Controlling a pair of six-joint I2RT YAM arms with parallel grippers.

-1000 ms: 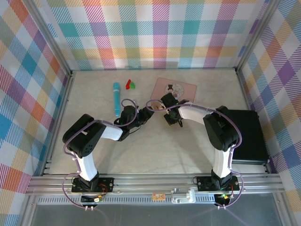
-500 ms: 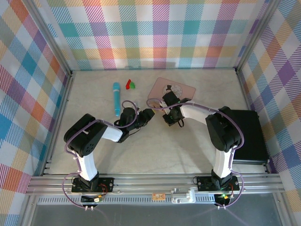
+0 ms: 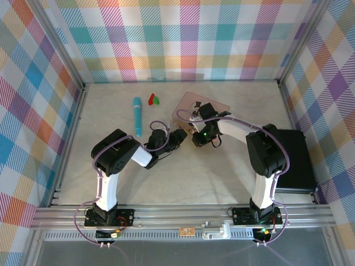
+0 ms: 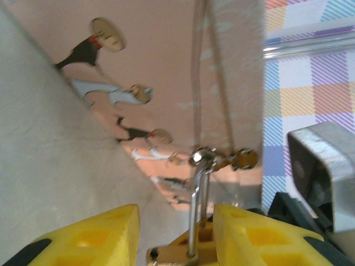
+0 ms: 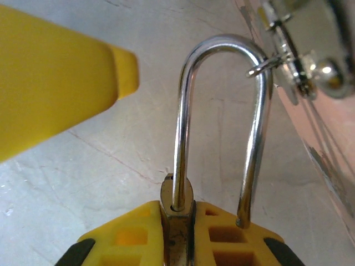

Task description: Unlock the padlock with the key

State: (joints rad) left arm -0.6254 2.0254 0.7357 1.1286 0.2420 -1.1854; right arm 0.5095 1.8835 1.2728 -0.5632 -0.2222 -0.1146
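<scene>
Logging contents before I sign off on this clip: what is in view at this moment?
padlock: one, brass body with silver shackle, hooked through the box's clasp ring
box: one, pink with a cartoon figure, tilted, far centre of the table
pen: one, turquoise, far left of the table
small pieces: two, one red and one green, side by side to the right of the pen's far end
case: one, black, right edge of the table
table: one, pale marbled
walls: three, multicolour plaid cloth
left arm, right arm: black and white, bases at the near edge
left fingers: yellow, apart, padlock between them, grip unclear
right fingers: yellow, closed on the padlock's body
</scene>
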